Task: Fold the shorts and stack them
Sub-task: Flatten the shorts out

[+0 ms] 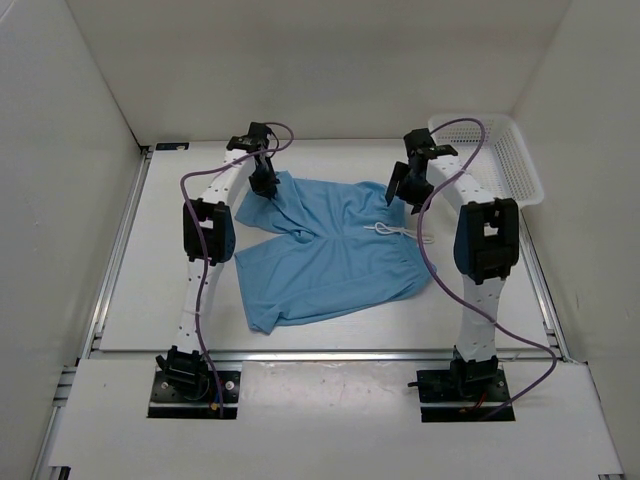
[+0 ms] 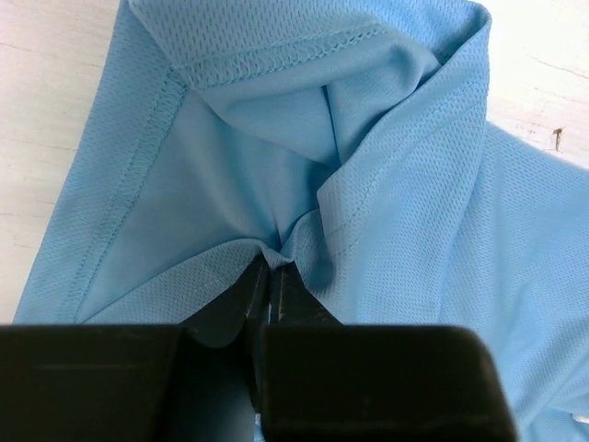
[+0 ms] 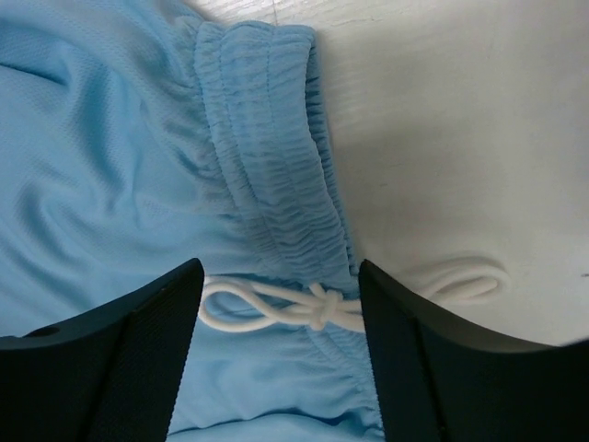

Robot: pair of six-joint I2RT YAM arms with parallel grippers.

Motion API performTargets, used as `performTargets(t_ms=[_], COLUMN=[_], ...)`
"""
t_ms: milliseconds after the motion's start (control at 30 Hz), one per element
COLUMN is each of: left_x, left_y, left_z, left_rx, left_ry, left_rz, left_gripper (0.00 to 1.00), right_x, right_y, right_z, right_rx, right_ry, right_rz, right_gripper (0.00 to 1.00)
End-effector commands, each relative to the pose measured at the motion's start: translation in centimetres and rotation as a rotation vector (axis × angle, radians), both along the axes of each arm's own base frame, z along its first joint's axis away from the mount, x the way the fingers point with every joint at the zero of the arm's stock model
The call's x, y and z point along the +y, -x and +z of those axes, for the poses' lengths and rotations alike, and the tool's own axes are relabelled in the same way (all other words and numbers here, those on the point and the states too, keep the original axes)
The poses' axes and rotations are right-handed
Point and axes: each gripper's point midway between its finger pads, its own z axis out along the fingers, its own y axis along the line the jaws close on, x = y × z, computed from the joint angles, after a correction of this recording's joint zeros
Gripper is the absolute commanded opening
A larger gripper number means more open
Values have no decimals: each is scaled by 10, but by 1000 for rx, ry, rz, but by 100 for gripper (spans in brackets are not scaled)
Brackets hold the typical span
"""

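We found the shorts (image 1: pixel 325 255) lying spread on the table (image 1: pixel 170 260), roughly midway between the two arms, with the waistband (image 3: pixel 276 157) toward the right and the two legs pointing left. The near leg lay flat and reached toward the near left. The far leg was rumpled, its fabric drawn up into folds at the far left.

The left gripper (image 2: pixel 269 276) sat at that far leg. Its jaws were pressed together with a small pinch of the blue cloth caught between the tips. Just beyond it we could see the stitched hem (image 2: pixel 276 55) turned over, showing the inner face of the leg.

The right gripper (image 3: pixel 279 269) hung over the waistband at the right side of the garment with its jaws spread wide apart and nothing between them held. In the right wrist view the knotted white drawstring (image 3: pixel 313 308) lay across the gathered band between the two black fingers (image 3: pixel 120 359), one loop trailing off onto the bare table to the right. We could not tell whether the fingertips touched the cloth.

A white basket (image 1: pixel 510 150) stood at the far right corner, well apart from the shorts
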Motion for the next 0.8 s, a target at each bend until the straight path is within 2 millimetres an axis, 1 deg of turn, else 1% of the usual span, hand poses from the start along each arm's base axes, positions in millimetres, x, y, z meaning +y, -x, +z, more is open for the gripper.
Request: performTargets(t_ms=[0, 33, 100, 133, 167, 200, 233, 267, 300, 333, 367, 400, 433, 467, 500, 533, 567, 600, 633, 667, 700, 733, 767], left_x=[-5, -3, 3, 4, 8, 11, 13, 16, 18, 22, 19, 27, 31, 33, 36, 39, 43, 44, 49, 47, 44, 50, 46], left_y=[-5, 0, 4, 7, 14, 17, 20, 28, 35, 42, 50, 64, 69, 77, 84, 99, 106, 113, 128, 138, 144, 162, 168], left_z=[40, 39, 49, 65, 63, 68, 85, 84, 87, 91, 109, 100, 100, 113, 109, 95, 93, 101, 90, 88, 98, 84, 81], left_rx=[-77, -63, -74, -96, -79, -84, -109, -93, -81, -74, -100, -63, -65, -84, -74, -24, -12, -21, 20, 33, 5, 53, 53], left_ry=[37, 29, 3, 9, -10, -21, -19, -32, -35, -48, -41, -76, -86, -81, -90, -98, -109, -102, -115, -115, -102, -117, -113], left_rz=[-10, -19, -6, -6, 0, 6, -2, 2, 2, 6, -2, 8, 12, 13, 29, 39, 42, 55, 73, 73, 77, 100, 101], left_gripper=[10, 10, 10, 10, 10, 10, 10, 10, 10, 10, 10, 10, 10, 10, 10, 10, 10, 10, 10, 10, 10, 10, 10], right_x=[0, 2, 4, 5, 7, 8, 9, 9, 9, 9, 9, 9, 9, 10, 9, 8, 8, 10, 9, 9, 9, 9, 9], right_y=[-9, -8, -14, -16, -15, -19, -17, -17, -16, -15, -14, -14, -14, -17, -17, -17, -17, -16, -14, -13, -13, -14, -11], right_z=[-5, -7, -15, -18, -21, -29, -34, -34, -41, -47, -52, -52, -52, -51, -51, -54, -54, -54, -52, -50, -53, -48, -51], right_rx=[6, 19, 26, 29, 43, 52, 65, 65, 80, 93, 102, 103, 103, 95, 93, 93, 93, 95, 95, 89, 87, 77, 89], right_ry=[21, 16, 12, 13, 5, 7, -2, -2, 1, 4, 6, 3, 3, -2, 6, 6, 6, -2, -2, -4, -4, -6, -4], right_rz=[17, 21, 33, 33, 37, 37, 41, 41, 41, 41, 41, 32, 32, 22, 19, 19, 19, 22, 22, 22, 22, 22, 22], right_gripper=[74, 74, 74, 74, 74, 72, 72, 71, 69, 65, 63, 59, 54, 52, 51, 49, 49, 48, 47, 47, 47, 47, 47])
